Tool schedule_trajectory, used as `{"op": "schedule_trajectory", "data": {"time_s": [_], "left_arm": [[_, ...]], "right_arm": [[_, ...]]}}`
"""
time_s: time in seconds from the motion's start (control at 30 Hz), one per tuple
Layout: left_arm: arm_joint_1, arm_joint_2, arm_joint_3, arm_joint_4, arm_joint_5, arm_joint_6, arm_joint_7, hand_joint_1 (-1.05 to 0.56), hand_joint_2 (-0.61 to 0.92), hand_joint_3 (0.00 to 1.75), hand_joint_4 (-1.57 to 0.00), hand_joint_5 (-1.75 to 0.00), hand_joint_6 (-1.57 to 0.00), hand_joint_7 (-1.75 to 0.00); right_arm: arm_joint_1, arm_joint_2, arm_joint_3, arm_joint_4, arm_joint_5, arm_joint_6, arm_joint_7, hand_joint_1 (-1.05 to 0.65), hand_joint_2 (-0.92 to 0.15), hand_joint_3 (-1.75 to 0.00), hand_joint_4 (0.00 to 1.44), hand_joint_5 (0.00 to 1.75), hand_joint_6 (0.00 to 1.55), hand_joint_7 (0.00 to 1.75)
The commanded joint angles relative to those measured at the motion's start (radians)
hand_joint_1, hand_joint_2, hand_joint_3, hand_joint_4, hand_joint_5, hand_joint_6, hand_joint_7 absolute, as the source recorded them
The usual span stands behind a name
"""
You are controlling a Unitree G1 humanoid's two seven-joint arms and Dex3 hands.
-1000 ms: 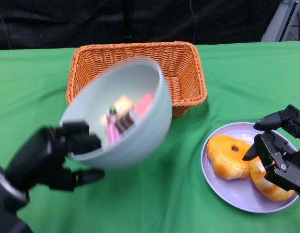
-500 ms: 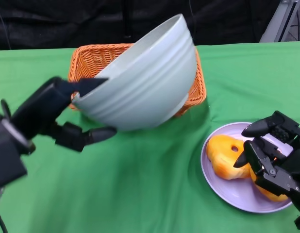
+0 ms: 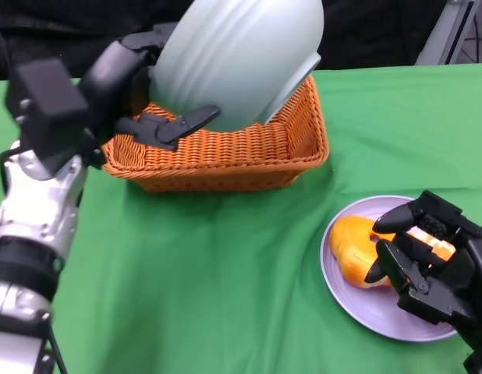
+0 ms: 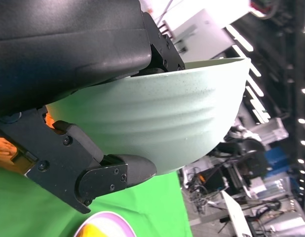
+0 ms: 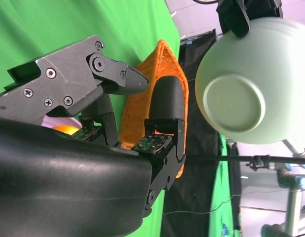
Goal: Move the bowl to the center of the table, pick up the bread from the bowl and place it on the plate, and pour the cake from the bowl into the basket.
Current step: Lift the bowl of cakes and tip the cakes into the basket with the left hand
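Pale-green bowl [image 3: 241,58] in my left hand [image 3: 136,86], tipped onto its side above the wicker basket [image 3: 225,148]; head view: fingers clamp the rim, one below the wall, and the mouth faces away from me and to the left, the base toward me. Relation that matters: mouth directly over the basket's interior, not past its far rim, so anything sliding out should land inside (cake itself not visible; cannot say whether it has dropped). My right hand [image 3: 428,261] sits low over the purple plate [image 3: 358,312], fingers curled loosely with nothing in them, just beside the bread [image 3: 354,249]. Right wrist view: bowl's [image 5: 251,84] round foot faces this camera, basket [image 5: 157,94] beside it. Left wrist view: bowl wall [image 4: 157,133] fills the frame, held between my fingers [image 4: 93,173].
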Motion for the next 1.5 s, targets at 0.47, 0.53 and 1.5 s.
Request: {"op": "schedule_trajectory", "data": {"time_s": [0.47, 0.53, 1.5], "left_arm": [[-0.187, -0.147, 0.252, 0.301, -0.025, 0.232, 0.032, -0.13, 0.46, 1.19, -0.77, -1.75, -0.75, -1.46], [-0.189, -0.158, 0.273, 0.302, -0.026, 0.261, 0.048, -0.13, 0.47, 1.18, -0.77, -1.75, -0.78, -1.43], [-0.296, -0.183, 0.685, 0.432, -0.330, 0.730, 0.063, -0.15, 0.54, 1.17, -0.84, -1.75, -0.62, -1.74]], "right_arm": [[0.000, -0.001, 0.001, 0.039, -0.019, -0.028, 0.023, -0.12, -0.70, -0.73, 0.58, 1.63, 0.53, 1.36], [0.001, 0.000, 0.002, 0.036, -0.020, -0.026, 0.023, -0.12, -0.71, -0.72, 0.58, 1.63, 0.53, 1.36], [0.003, -0.026, 0.016, 0.138, -0.121, -0.227, 0.083, -0.15, -0.60, -0.85, 0.63, 1.56, 0.55, 1.36]]}}
